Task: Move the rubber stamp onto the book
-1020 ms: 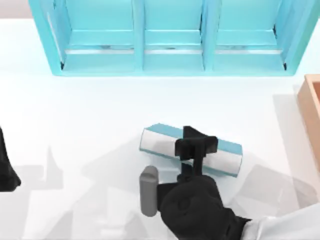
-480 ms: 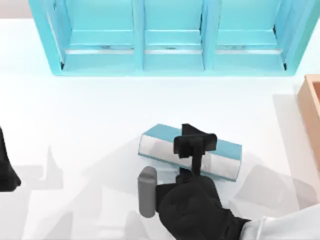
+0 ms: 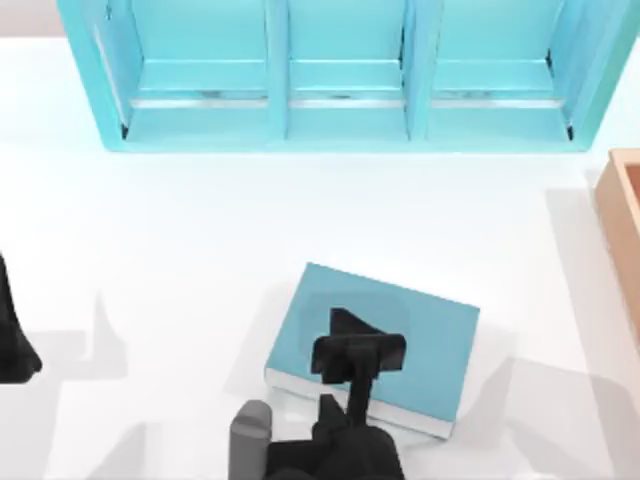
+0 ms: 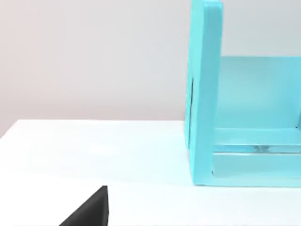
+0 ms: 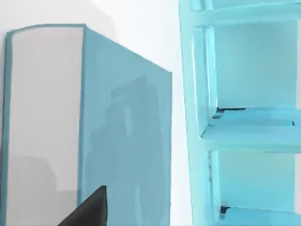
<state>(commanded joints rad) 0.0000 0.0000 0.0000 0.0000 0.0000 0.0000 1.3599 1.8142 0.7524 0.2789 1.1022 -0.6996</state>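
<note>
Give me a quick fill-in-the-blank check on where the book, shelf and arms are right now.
1. The book lies ____ on the table, its cover facing up.
2. The right gripper is above the ____.
3. The light-blue shelf has ____ compartments along the table's far edge.
4. The left arm sits parked at the table's ____ edge.

Missing words: flat; book; three; left

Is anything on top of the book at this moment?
The book lies flat with its teal cover up. No stamp rests on the visible cover. The right gripper hangs above its middle, hiding the patch beneath it. The shelf unit stands farther back.
</note>
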